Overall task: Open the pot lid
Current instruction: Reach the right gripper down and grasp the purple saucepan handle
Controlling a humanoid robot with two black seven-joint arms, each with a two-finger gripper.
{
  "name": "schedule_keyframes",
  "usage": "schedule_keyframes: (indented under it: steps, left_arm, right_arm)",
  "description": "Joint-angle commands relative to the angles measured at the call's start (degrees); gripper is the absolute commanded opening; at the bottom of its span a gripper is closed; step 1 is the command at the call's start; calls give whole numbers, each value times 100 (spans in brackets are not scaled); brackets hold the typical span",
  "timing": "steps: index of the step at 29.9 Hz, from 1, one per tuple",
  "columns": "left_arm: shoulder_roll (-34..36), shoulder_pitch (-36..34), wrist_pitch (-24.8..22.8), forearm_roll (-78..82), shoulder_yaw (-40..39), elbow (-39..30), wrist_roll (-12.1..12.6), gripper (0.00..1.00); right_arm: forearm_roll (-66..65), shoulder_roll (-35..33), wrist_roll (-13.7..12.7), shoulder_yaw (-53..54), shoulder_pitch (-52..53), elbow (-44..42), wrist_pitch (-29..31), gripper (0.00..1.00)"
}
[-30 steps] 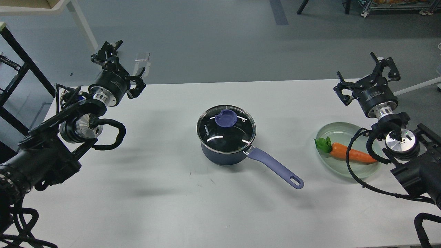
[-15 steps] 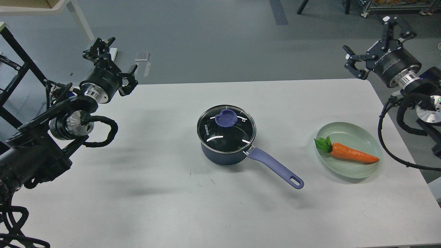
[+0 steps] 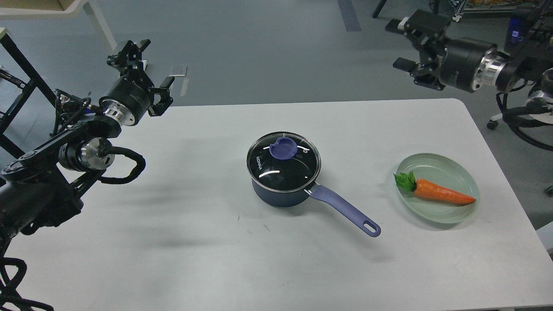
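A dark blue pot [image 3: 281, 194] stands in the middle of the white table [image 3: 173, 242], its purple handle [image 3: 345, 210] pointing to the front right. A glass lid [image 3: 283, 161] with a purple knob [image 3: 283, 149] sits closed on it. My left gripper [image 3: 147, 62] is open and empty above the table's back left corner, far left of the pot. My right gripper [image 3: 402, 45] is open and empty, high beyond the table's back right edge, pointing left.
A pale green plate [image 3: 462, 170] holding a toy carrot [image 3: 436, 192] sits at the right of the table. Black cables hang from both arms. A dark frame [image 3: 21, 73] stands at the far left, off the table.
My right arm has swung up and back from over the plate, and its gripper now points left beyond the table. My left gripper has risen slightly. The pot and lid have not moved.
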Motion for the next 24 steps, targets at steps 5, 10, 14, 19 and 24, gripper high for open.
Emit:
schedule_keyframes:
  steps: [5, 10, 14, 19, 24]
  left_arm:
    - [-31, 39, -270, 73, 5, -42, 40, 99]
    - [-49, 48, -298, 64, 5, -42, 14, 99]
    - [-31, 4, -87, 117, 23, -42, 23, 99]
    - [-14, -58, -86, 406, 129, -33, 14, 98]
    - [-14, -67, -78, 468, 129, -33, 5, 98]
  right_arm:
    - [-1686, 456, -30, -1747, 1077, 861, -89, 100]
    - [-2379, 833, -21, -2239, 1112, 1160, -98, 100]
    - [-3110, 957, 23, -2766, 1095, 1310, -562, 98]
    - [-3119, 1027, 23, -2987, 1095, 1564, -625, 92]
    - [-3146, 1133, 14, -3277, 1095, 1644, -616, 86]
